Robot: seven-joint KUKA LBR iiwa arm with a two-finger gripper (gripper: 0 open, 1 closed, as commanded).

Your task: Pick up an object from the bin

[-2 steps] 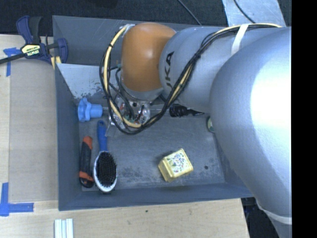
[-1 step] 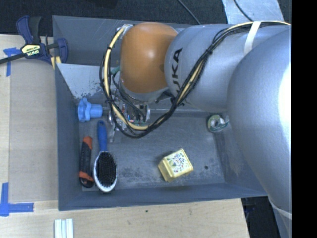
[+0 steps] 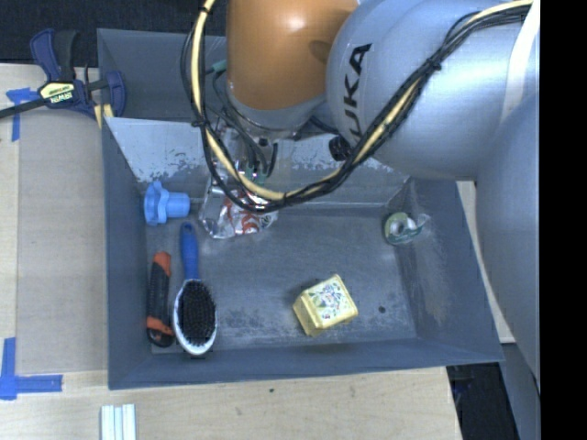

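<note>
**Camera view.**

- Grey metal bin point(image 3: 275, 367): sloped walls, flat floor, loose things spread thin.
- Tool point(image 3: 244, 185): hangs below the arm's orange cover, low over the upper-left part of the floor, with yellow and black cables looped round it. Whether it is spread or pressed together cannot be told, as the cover and cables hide its tip.
- Crumpled silver-and-clear wrapper with red print point(image 3: 235, 221): probably a foil packet. It lies right under the tool, near the back wall; contact cannot be judged.
- Blue plastic pipe fitting point(image 3: 165, 204): just left of the wrapper.
- Blue-handled hairbrush with white oval head and black bristles point(image 3: 193, 312): front left.
- Black bar with orange end point(image 3: 159, 299): beside the brush, against the left wall.
- Yellow patterned box point(image 3: 326, 304): front centre, tilted.
- Small round metallic piece point(image 3: 401, 228): right side, well apart from the tool.
</note>
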